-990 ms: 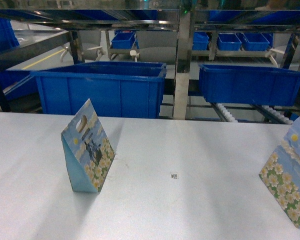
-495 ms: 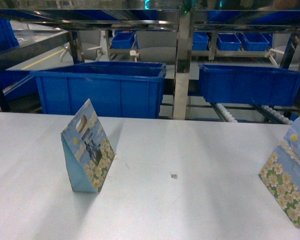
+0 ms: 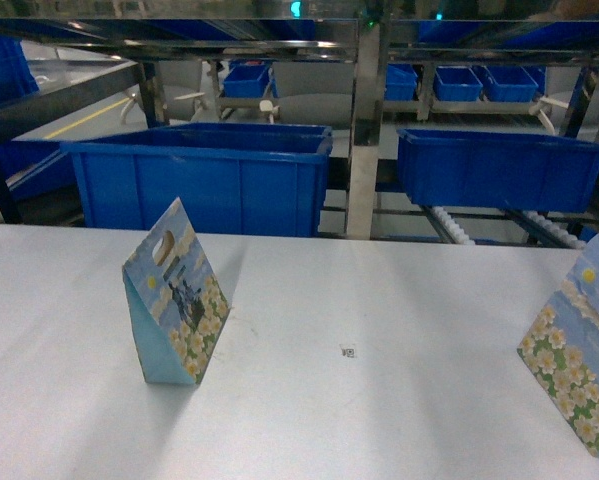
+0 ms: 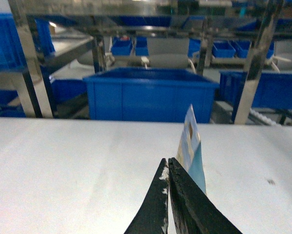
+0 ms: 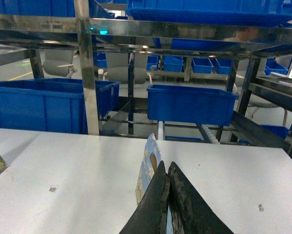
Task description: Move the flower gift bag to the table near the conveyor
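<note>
Beyond the far edge of the desk [image 3: 379, 420], a steel-framed conveyor [image 3: 364, 120] with sloping roller tracks. On it, a large blue bin [image 3: 204, 178] at left and a shallower blue bin [image 3: 499, 168] at right; contents of both hidden behind their walls. Farther back, a row of small blue bins [image 3: 459, 82], contents likewise hidden. Standing upright on the left of the desk, apart from everything: the flower gift bag [image 3: 174, 295], dark figure on its printed face, handle slot near the peak. At the right edge, partly cut off, a second flower bag [image 3: 579, 350]. In the left wrist view, left gripper [image 4: 168, 168] with jaws pressed together, holding nothing, bag edge-on just beyond and to the right. In the right wrist view, right gripper [image 5: 167, 171] likewise closed and empty, the second bag just behind the tips.
</note>
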{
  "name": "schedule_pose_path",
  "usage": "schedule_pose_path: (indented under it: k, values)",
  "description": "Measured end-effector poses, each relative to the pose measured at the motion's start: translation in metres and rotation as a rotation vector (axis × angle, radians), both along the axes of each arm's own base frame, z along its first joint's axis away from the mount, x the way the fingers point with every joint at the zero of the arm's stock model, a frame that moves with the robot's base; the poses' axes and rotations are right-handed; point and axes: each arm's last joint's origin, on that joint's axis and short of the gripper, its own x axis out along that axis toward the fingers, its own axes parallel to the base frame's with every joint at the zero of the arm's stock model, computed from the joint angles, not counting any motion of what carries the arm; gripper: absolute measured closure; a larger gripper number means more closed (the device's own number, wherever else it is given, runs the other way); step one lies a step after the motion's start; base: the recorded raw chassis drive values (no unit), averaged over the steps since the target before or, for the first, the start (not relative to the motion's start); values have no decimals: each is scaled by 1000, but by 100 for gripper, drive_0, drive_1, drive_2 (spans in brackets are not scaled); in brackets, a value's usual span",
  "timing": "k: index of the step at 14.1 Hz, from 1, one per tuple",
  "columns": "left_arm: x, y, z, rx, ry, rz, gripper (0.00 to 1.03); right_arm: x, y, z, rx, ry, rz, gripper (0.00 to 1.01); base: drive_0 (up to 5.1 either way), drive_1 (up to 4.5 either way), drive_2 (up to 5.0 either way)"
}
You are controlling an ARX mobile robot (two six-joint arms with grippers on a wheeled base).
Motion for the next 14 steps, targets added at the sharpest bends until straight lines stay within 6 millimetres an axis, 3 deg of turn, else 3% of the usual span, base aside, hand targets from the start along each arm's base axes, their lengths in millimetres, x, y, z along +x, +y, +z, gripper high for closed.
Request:
schedule_pose_path:
  k: [6, 7, 14]
  values:
    - [-5, 0, 1, 0, -23, -2, 101, 0, 0, 0, 0, -2, -1, 99, 0, 0, 0]
    - [-5, 0, 1, 0, -24, -2, 96, 0, 0, 0, -1, -1, -1, 97, 0, 0, 0]
    - [-5, 0, 1, 1, -23, -2, 3, 0, 0, 0, 0, -2, -1, 2, 0, 0, 0]
